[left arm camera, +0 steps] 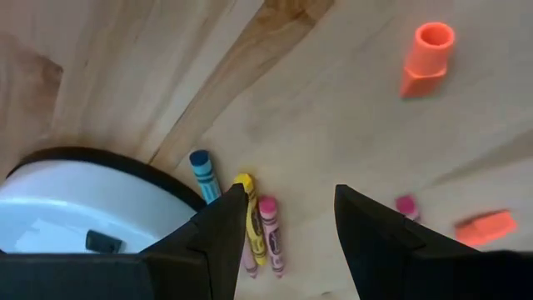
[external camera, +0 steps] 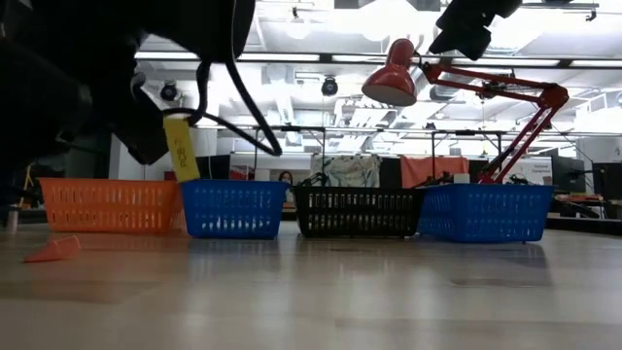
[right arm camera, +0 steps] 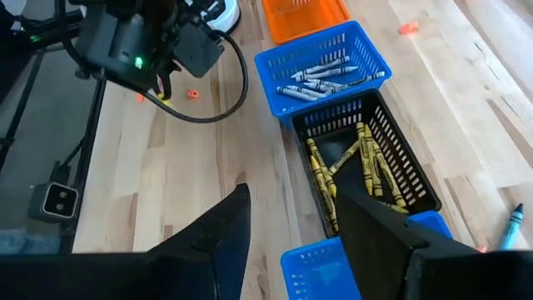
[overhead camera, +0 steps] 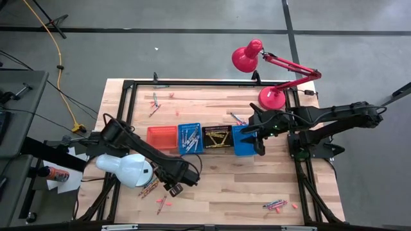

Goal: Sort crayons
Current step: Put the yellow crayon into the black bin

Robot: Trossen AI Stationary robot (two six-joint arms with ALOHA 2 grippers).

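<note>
Crayons point(left arm camera: 258, 227) beside the released left end effector point(left arm camera: 291, 217) show in its wrist view and the high view.

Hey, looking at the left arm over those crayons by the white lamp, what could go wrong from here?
1. The open left end effector hangs over a yellow crayon and a pink crayon lying side by side, so it may pinch both.
2. The white lamp sits close beside them; a finger could bump it.
3. The blue crayon nearby might get knocked away.
</note>
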